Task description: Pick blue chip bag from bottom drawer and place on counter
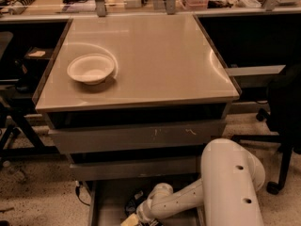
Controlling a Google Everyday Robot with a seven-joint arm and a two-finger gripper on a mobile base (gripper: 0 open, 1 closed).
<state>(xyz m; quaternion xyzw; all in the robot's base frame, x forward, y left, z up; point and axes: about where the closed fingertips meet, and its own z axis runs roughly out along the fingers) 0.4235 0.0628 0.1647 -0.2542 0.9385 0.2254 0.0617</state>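
The white arm [188,199] reached down into the open bottom drawer [104,206], with the gripper [136,216] low at the drawer's front edge. Whether it was open or had hold of anything could not be told. The blue chip bag [133,203] lay dark on the drawer floor just beside it. On the worktop [160,55] stood a white bowl [91,69].

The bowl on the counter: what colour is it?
The bowl is plain white, clearest in the camera view. The gripper is down in the bottom drawer.
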